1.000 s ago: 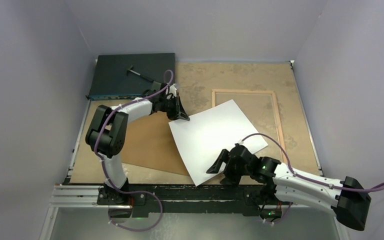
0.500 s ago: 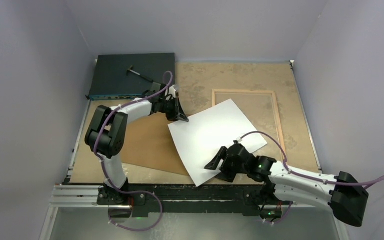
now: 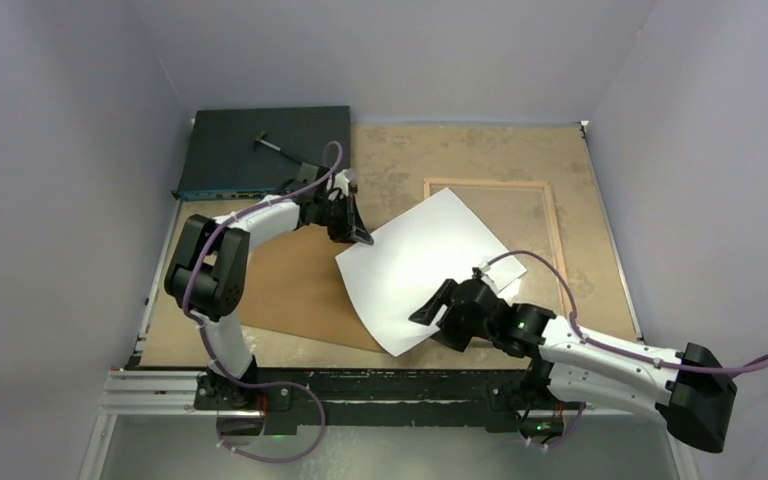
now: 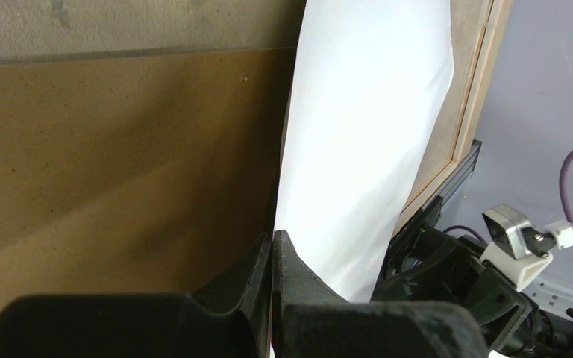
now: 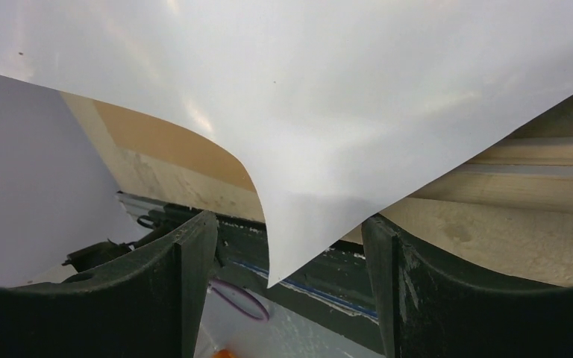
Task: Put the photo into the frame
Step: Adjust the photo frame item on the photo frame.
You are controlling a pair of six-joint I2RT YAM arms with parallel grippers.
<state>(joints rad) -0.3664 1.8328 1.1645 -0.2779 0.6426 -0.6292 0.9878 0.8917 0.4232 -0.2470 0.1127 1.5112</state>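
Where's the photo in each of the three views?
Top external: the photo lies white back up, tilted, at table centre.
Left wrist: a white strip right of centre, rising from the shut left gripper.
Right wrist: fills the top, with one corner hanging inside the open right gripper.
Shared landmark: the brown backing board, left of the photo.
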